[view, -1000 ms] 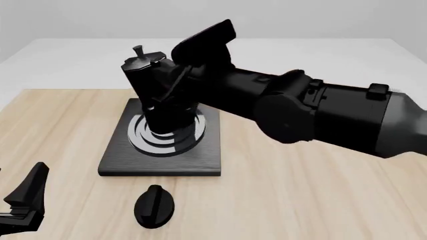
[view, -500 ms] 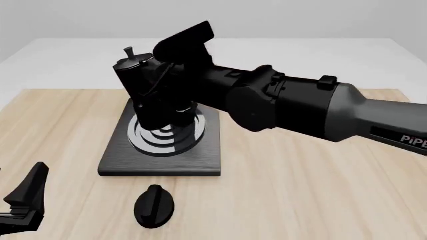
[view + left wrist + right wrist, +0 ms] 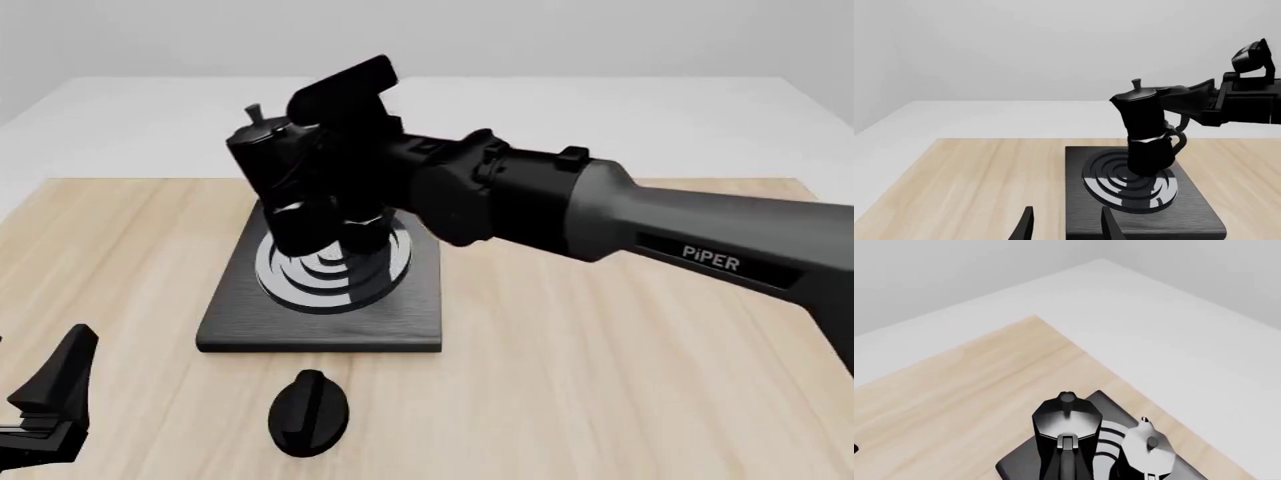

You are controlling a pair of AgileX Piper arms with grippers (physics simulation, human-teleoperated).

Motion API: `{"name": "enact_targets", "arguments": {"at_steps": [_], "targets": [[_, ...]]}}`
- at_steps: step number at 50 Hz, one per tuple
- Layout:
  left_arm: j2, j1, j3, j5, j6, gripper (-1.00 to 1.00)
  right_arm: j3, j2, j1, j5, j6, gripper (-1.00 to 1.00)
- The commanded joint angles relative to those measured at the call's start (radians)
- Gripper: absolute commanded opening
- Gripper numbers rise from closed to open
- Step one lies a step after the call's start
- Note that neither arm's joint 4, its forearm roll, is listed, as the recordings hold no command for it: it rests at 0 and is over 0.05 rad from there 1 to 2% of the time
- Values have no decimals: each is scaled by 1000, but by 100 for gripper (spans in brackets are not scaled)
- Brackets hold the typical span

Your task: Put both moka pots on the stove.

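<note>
Front view:
- Right end effector (image 3: 320,160) clenched on held moka pot (image 3: 267,150), frame upper left, over stove (image 3: 320,320) burner. Contact with burner: can't tell.
- Left end effector (image 3: 54,395) at lower left, low over tabletop (image 3: 601,380).
- Oval knob (image 3: 310,410) on tabletop, just below stove.

Left wrist view:
- Left fingers spread, nothing between them.
- Pot upright over rings at centre right.

Right wrist view:
- Held pot at bottom centre, handle toward camera.
- Second moka pot (image 3: 1147,445) just beside it, on burner.
</note>
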Motion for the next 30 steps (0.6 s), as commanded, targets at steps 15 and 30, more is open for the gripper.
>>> {"name": "enact_targets", "arguments": {"at_steps": [15,30], "targets": [[0,0,0,0,0,100,-141,96,-6,22,11,-100],[0,0,0,0,0,100,-218,184,-16,45,18,-100]]}}
